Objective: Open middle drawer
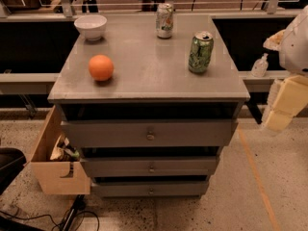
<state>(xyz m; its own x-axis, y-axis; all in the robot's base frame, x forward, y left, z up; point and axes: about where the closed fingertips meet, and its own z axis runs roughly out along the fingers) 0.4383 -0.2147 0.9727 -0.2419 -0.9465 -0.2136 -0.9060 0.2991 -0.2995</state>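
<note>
Speckled beige terrazzo floor (288, 196) across the lower frame; thin orange floor line (257, 177) runs diagonally at lower right. Black cables (29, 218) at lower left. Grey flat-topped cabinet (144, 76) at centre, light wooden open box (60, 177) just beside its left flank. Dark panels (29, 42) behind. Light warm, dim.
</note>
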